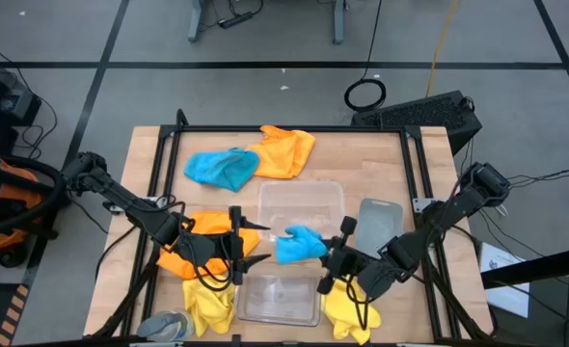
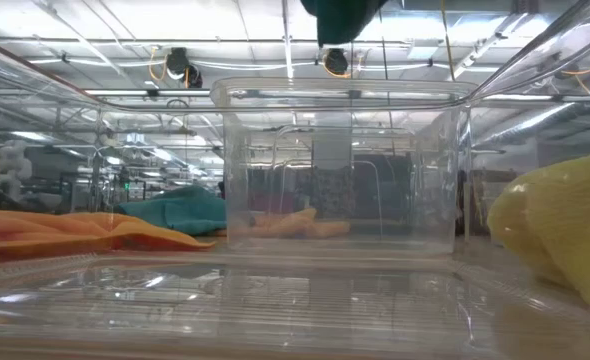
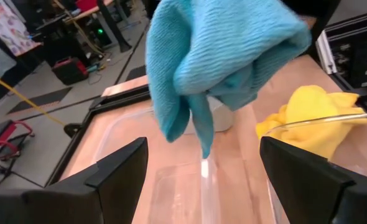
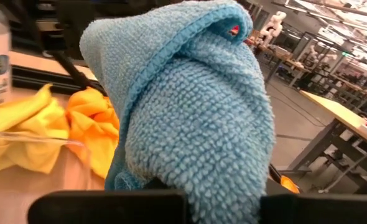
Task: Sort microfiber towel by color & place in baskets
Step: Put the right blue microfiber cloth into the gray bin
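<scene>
A blue microfiber towel [image 1: 299, 246] hangs bunched above the table's middle, over the gap between two clear baskets [image 1: 300, 204] [image 1: 281, 299], with my right gripper [image 1: 326, 253] shut on it. My left gripper [image 1: 256, 243] stands open just left of it, level, and in its wrist view a finger shows on either side of the towel [image 3: 221, 56] without touching. A second blue towel [image 1: 222, 167] and an orange one [image 1: 286, 151] lie at the far side. Another orange towel [image 1: 200, 246] lies under my left arm. Yellow towels [image 1: 207, 306] [image 1: 348, 313] lie near the front edge. My right gripper pinches the blue towel's right-hand end [image 1: 315, 249] between its two fingers, which reach in nearly level from the table's near right. The bunched cloth [image 4: 196, 124] drapes over the fingers and hides the place of contact. It hangs slack, lifted clear of table and baskets.
A narrower greyish basket [image 1: 379, 224] stands right of the far clear basket. A small grey thing [image 1: 165, 326] sits at the near left corner. A black frame [image 1: 169, 145] runs along the table's far and side edges. Bare wood shows at the far right [image 1: 371, 164].
</scene>
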